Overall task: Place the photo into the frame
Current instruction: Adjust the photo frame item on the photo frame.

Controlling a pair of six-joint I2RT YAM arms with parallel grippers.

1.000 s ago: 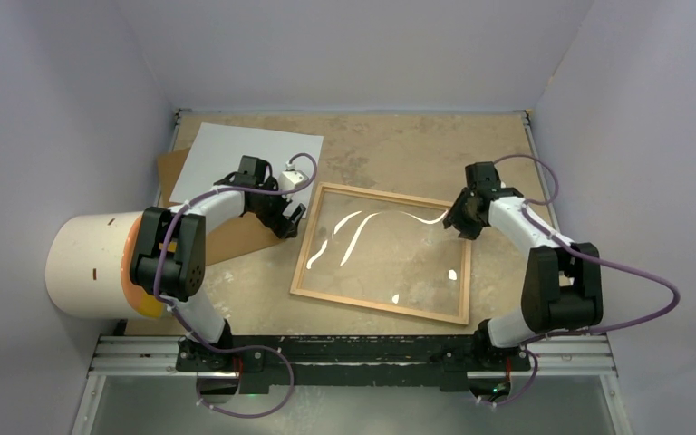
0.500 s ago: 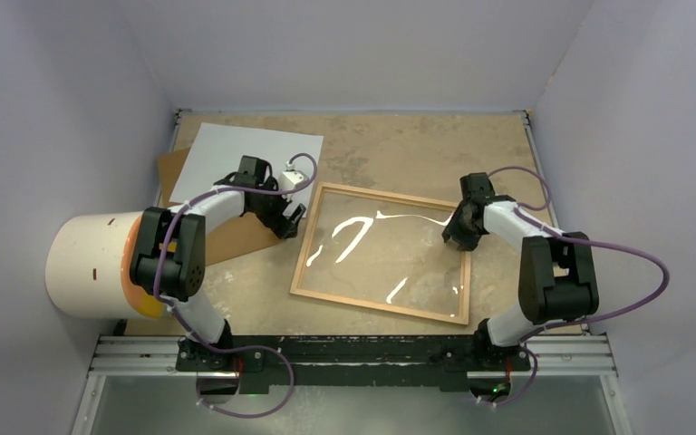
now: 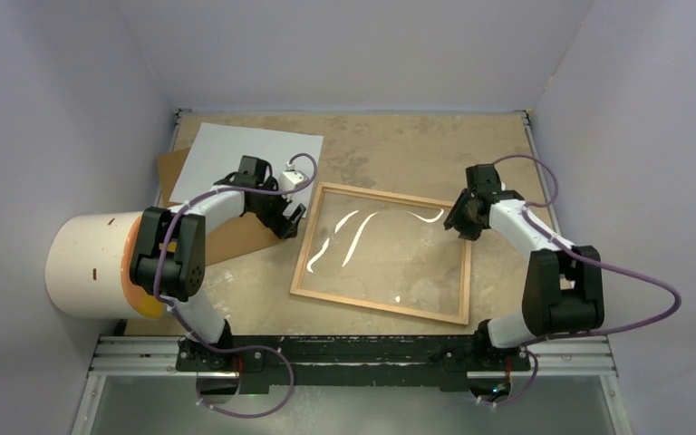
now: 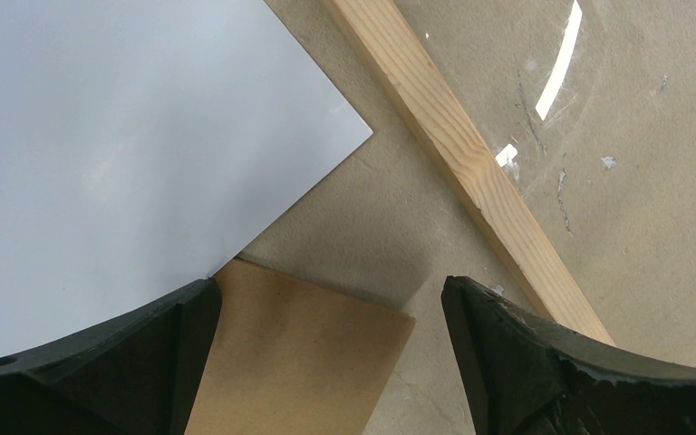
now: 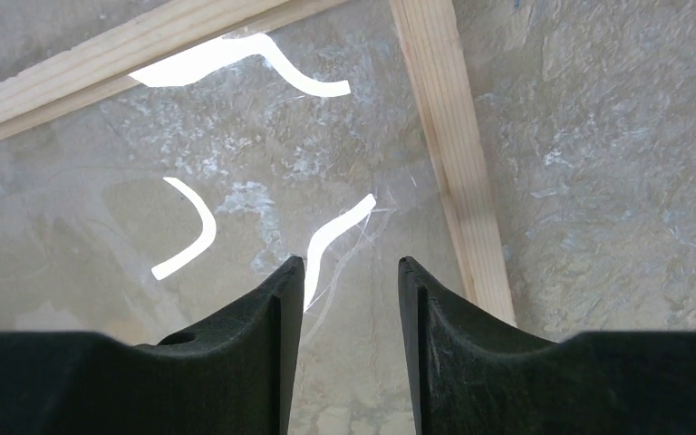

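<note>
The photo [image 3: 249, 159] lies white back up at the far left of the table, and in the left wrist view its near edge [image 4: 127, 136] overlaps the brown backing board [image 4: 299, 362]. In the middle lies the frame [image 3: 376, 306], light wood around a reflective glass pane. My left gripper [image 3: 288, 220] hovers wide open between the photo's corner and the frame's left rail [image 4: 462, 163], holding nothing [image 4: 331, 299]. Above the pane, just inside the frame's far right corner, is my right gripper [image 3: 462, 222]. It is partly open and empty [image 5: 351, 267], with the right rail [image 5: 453, 163] beside it.
The brown backing board [image 3: 231, 237] lies partly under the photo and the left arm. A large white cylinder with an orange end [image 3: 91, 263] sits at the table's left edge. Walls close in the left, far and right sides, and a metal rail [image 3: 353, 349] runs along the front.
My right gripper dipped toward the near side along the frame's right rail, then came back. The reflections on the glass shifted. The left arm has not moved.
</note>
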